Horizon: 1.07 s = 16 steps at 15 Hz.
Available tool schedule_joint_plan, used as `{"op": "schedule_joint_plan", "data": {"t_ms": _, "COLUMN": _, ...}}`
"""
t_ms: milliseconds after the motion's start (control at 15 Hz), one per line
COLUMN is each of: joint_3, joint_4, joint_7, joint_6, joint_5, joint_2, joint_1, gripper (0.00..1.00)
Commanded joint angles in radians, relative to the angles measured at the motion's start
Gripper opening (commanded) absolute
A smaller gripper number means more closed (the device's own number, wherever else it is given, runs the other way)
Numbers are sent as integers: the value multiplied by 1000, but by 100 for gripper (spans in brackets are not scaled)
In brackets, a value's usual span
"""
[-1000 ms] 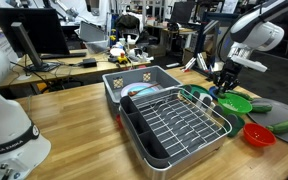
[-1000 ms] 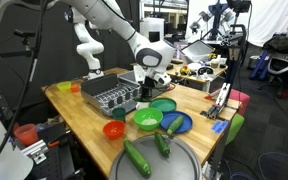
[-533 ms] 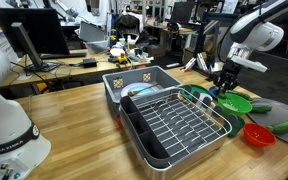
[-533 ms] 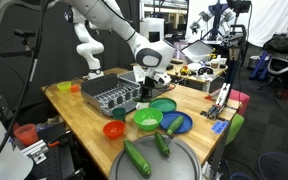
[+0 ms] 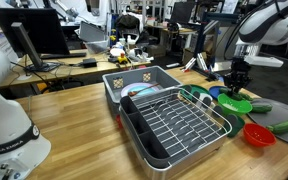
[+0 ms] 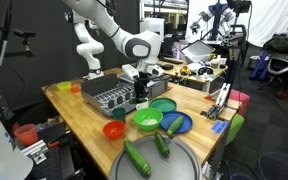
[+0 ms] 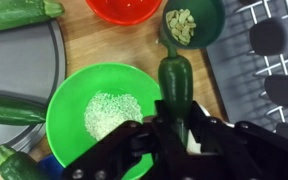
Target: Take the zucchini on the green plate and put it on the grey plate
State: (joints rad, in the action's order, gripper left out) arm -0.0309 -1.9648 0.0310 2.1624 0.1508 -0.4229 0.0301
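Note:
In the wrist view my gripper (image 7: 174, 125) is shut on a dark green zucchini (image 7: 174, 78). The zucchini sticks out past the fingertips, over the right rim of the lime-green bowl (image 7: 69, 85) and the wooden table. The bowl holds a patch of white grains. The grey plate (image 7: 19, 70) lies to its left with two zucchinis on it (image 7: 14, 12) (image 7: 9, 110). In both exterior views the gripper (image 5: 236, 88) (image 6: 144, 100) hangs just above the green bowl (image 5: 236, 104) (image 6: 148, 120). The grey plate (image 6: 179, 160) lies at the table's front edge.
A red bowl (image 7: 134, 8) (image 6: 114, 129) and a dark green bowl of seeds (image 7: 189, 25) stand close by. A blue plate (image 6: 177, 124) lies beside the lime-green bowl. A wire dish rack in a grey tub (image 5: 174, 120) (image 7: 269, 70) borders the plates.
The arm has changed pose and the gripper has shifted a little sideways over the lime-green bowl. The plates and bowls have not moved.

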Motion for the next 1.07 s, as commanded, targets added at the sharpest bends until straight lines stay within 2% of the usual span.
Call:
{"op": "schedule_joint_plan", "data": {"t_ms": 0, "joint_3": 21, "joint_4": -176, "joint_7": -4, "joint_6": 107, "joint_5": -81, "joint_2": 132, "joint_1": -31, "gripper": 7}}
{"op": "schedule_joint_plan", "data": {"t_ms": 267, "joint_3": 34, "joint_4": -322, "joint_7": 12, "joint_6": 227, "joint_5": -96, "joint_2": 214, "joint_1": -16, "gripper": 7}}
{"op": "schedule_joint_plan", "data": {"t_ms": 600, "joint_3": 87, "joint_4": -500, "joint_7": 34, "joint_6": 362, "joint_5": -65, "joint_2": 310, "joint_1": 16, "gripper": 7}}
{"op": "schedule_joint_plan", "data": {"t_ms": 867, "joint_3": 133, "joint_4": -570, "joint_7": 85, "joint_6": 458, "joint_5": 7, "joint_2": 335, "joint_1": 59, "gripper": 7}}
{"op": "schedule_joint_plan", "data": {"t_ms": 933, "joint_3": 128, "joint_4": -538, "joint_7": 54, "joint_6": 410, "joint_5": -32, "joint_2": 313, "joint_1": 49, "gripper": 27}}
{"op": "schedule_joint_plan", "data": {"t_ms": 1000, "joint_3": 136, "joint_4": -547, "joint_7": 59, "joint_6": 427, "joint_5": -18, "joint_2": 316, "joint_1": 58, "gripper": 27}}
